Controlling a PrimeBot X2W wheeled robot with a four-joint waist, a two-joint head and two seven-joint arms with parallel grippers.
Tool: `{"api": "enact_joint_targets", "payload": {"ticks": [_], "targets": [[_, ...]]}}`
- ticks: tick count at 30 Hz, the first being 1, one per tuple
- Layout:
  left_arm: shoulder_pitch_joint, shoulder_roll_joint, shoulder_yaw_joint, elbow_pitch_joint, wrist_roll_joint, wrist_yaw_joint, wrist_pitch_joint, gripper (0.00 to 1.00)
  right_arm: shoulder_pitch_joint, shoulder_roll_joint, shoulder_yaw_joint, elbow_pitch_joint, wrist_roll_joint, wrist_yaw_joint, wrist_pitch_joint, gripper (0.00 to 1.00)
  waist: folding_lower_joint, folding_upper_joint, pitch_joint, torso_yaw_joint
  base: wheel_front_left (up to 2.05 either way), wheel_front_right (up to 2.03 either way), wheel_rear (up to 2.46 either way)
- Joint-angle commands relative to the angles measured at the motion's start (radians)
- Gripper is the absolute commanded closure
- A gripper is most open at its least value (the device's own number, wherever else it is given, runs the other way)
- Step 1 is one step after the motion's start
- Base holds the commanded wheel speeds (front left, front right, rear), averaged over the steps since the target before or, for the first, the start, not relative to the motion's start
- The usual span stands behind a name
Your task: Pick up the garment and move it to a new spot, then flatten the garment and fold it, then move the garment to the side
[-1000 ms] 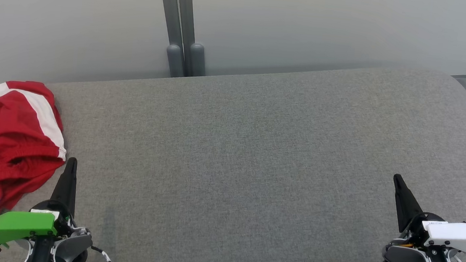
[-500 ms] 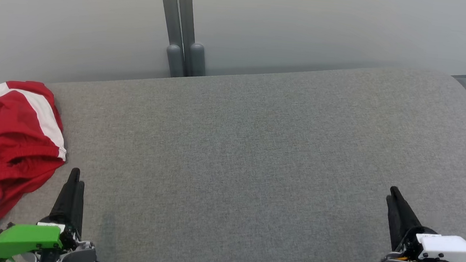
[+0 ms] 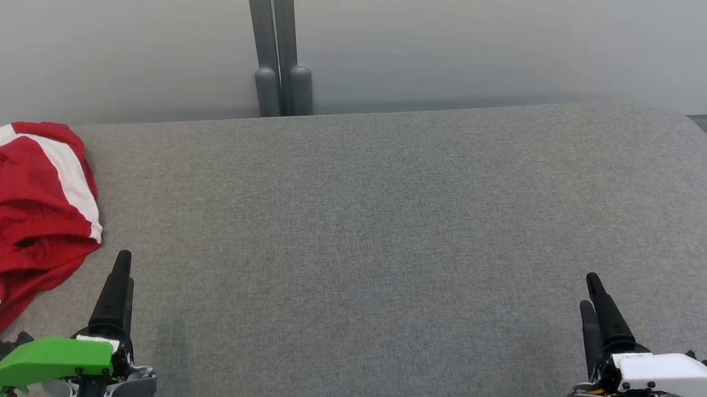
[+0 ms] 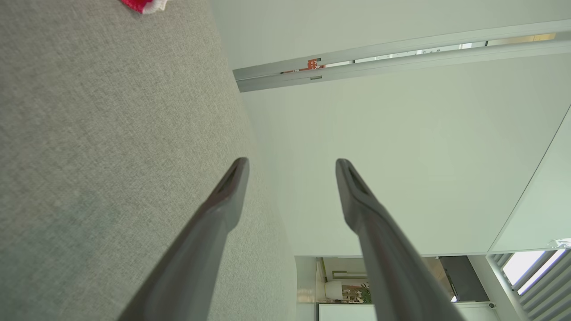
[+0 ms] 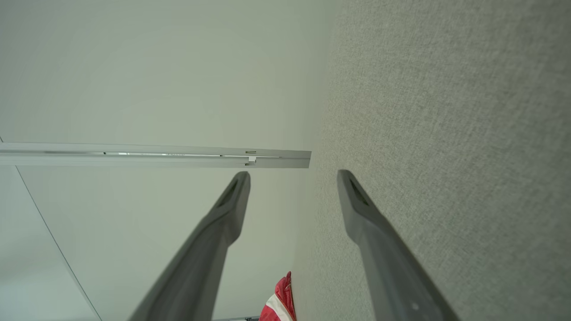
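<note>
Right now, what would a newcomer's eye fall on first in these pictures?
The crumpled red and white garment lying at the left edge of the grey pad. Next, the two open pincers low in the head view: the left pincer just right of the garment, its fingertips apart from it, and the right pincer at the lower right.

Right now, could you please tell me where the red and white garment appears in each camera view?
Head view: the garment lies crumpled at the left edge, at mid-height.
Left wrist view: a small bit of the garment at the top edge, left of centre.
Right wrist view: a piece of the garment at the bottom edge, near the middle.
Shared landmark: the grey fabric surface it lies on.
</note>
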Motion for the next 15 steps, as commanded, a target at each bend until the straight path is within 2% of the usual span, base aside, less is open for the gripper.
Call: {"api": "enact_joint_targets", "payload": {"ticks": [1, 15], "targets": [[-0.012, 0.005, -0.004, -0.022, 0.039, 0.003, -0.010, 0.00, -0.008, -0.005, 0.006, -0.025, -0.043, 0.000, -0.011, 0.00, 0.0000, 0.0000, 0.000, 0.001, 0.00, 0.00, 0.00], [-0.003, 0.006, -0.048, -0.047, 0.373, 0.009, -0.068, 0.00, 0.002, -0.007, 0.042, -0.090, -0.420, 0.000, -0.070, 0.00, 0.0000, 0.0000, 0.000, 0.014, 0.00, 0.00, 0.00]]}}
